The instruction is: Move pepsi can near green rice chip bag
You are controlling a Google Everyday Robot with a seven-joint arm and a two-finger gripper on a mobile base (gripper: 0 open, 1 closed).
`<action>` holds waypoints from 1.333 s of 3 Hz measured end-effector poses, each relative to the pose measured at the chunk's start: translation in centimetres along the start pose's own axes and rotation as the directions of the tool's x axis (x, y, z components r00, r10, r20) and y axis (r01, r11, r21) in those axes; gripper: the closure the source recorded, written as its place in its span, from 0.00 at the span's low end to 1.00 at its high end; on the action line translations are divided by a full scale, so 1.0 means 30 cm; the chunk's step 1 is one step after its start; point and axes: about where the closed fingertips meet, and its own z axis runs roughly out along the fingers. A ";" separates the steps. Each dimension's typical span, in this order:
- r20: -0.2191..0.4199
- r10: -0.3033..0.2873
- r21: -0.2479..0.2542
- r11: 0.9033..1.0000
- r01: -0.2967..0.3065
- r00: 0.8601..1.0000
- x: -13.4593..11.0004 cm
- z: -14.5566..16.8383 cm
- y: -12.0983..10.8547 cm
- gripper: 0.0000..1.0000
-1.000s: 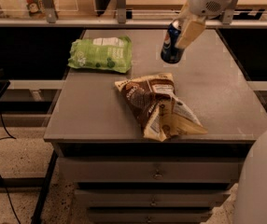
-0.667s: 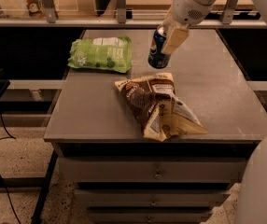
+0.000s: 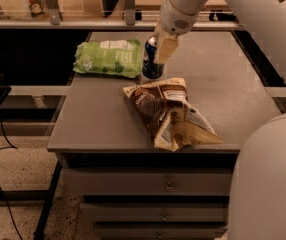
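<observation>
The pepsi can is a small dark-blue can with a silver top. It stands upright close to the right end of the green rice chip bag, which lies flat at the back left of the grey table. My gripper comes down from the upper right and is shut on the can, one cream finger across its right side. I cannot tell whether the can touches the table.
A larger brown-and-cream snack bag lies crumpled in the table's middle, just in front of the can. A shelf rail with posts runs behind the table. Drawers are below the front edge. My white robot body fills the lower right.
The gripper has carried the can leftward and down, from the table's back right to right beside the green bag's right end.
</observation>
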 end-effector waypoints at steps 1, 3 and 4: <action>-0.015 0.002 0.006 1.000 -0.002 1.000 -0.015 0.019 -0.036 1.00; -0.053 0.057 0.052 0.997 -0.054 0.997 0.023 0.019 -0.129 0.83; -0.068 0.075 0.058 0.996 -0.071 0.995 0.048 0.025 -0.149 0.59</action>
